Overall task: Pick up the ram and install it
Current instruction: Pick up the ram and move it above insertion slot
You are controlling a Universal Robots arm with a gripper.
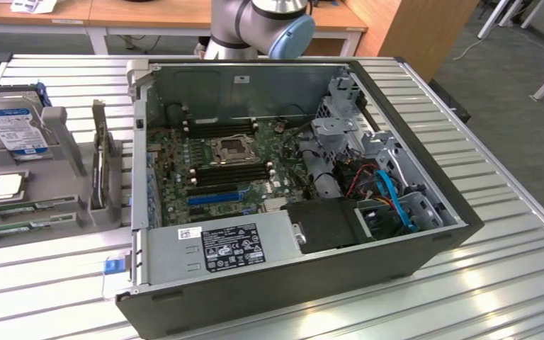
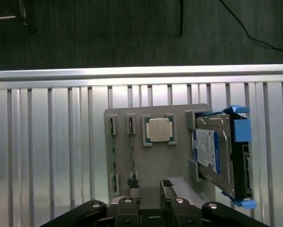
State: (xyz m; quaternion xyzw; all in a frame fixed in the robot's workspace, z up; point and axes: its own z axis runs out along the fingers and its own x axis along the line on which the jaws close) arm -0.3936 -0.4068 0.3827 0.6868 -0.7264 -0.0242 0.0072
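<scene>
No readable text, not even on the labels of the power supply [image 1: 217, 249] and hard drive [image 1: 12, 131].

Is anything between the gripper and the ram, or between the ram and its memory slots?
Nothing visible does. The open gripper hangs over the gray holder with the ram sticks; the case is open, memory slots uncovered.

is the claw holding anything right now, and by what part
Nothing is held. The claw is open over the grey holder, and the ram sticks sit in their slots there.
</scene>
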